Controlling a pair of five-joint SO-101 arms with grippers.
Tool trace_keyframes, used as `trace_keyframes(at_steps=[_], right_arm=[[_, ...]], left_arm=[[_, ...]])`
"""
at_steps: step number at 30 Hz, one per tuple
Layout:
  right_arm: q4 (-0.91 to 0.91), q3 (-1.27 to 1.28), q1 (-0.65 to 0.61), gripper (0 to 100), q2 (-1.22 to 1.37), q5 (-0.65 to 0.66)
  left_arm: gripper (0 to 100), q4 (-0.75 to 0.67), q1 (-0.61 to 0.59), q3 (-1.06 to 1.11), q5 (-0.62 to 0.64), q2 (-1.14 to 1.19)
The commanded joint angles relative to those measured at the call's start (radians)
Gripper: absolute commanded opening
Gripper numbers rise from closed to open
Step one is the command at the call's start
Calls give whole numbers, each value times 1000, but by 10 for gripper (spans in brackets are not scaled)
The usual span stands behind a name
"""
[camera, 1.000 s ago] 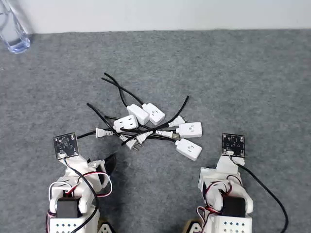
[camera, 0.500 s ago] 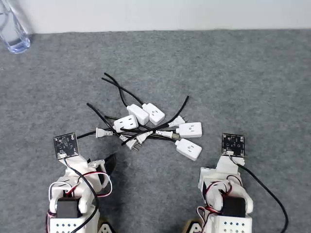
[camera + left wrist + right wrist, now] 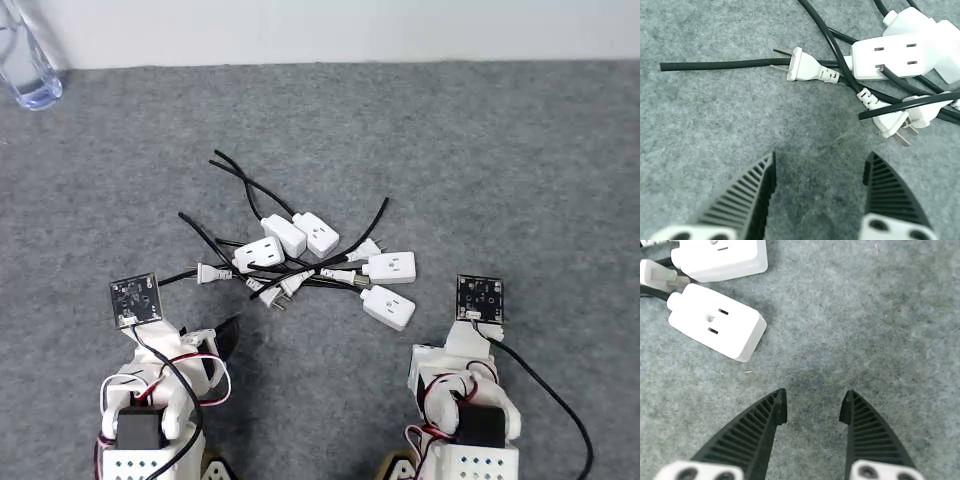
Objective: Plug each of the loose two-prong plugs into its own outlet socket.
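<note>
On the grey bench, the loose plugs and white outlet sockets lie tangled with their black cords in one heap at the middle, ahead of both arms. The left end effector hangs spread open and empty just above bare bench surface. Beyond it a white two-prong plug lies flat, its prongs pointing away from the heap, beside a socket block that a cord crosses. Two more plugs lie close together under crossing cords, unplugged. The right end effector is likewise open and holds nothing, low over the bench. The nearest outlet socket lies face up a little ahead and to the heap's side of its fingertips, with a second socket just beyond that one. A clear container stands at the far left corner.
</note>
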Motion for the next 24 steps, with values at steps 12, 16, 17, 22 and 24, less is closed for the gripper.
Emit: trace_keyframes(at_steps=[12,16,17,22,24], right_arm=[[-1,17,2,190,-5,-5],[-5,17,-1,190,-5,-3],[-5,17,-19,190,-5,-2],[2,17,-160,190,-5,-5],[-4,17,-206,190,-5,-5]], left_arm=[[272,-6,141,-8,9,-9],[272,-6,63,-85,6,-11],[272,-15,21,-102,9,-11],[270,-241,-12,-79,11,-11],[271,-262,-8,-50,5,-9]])
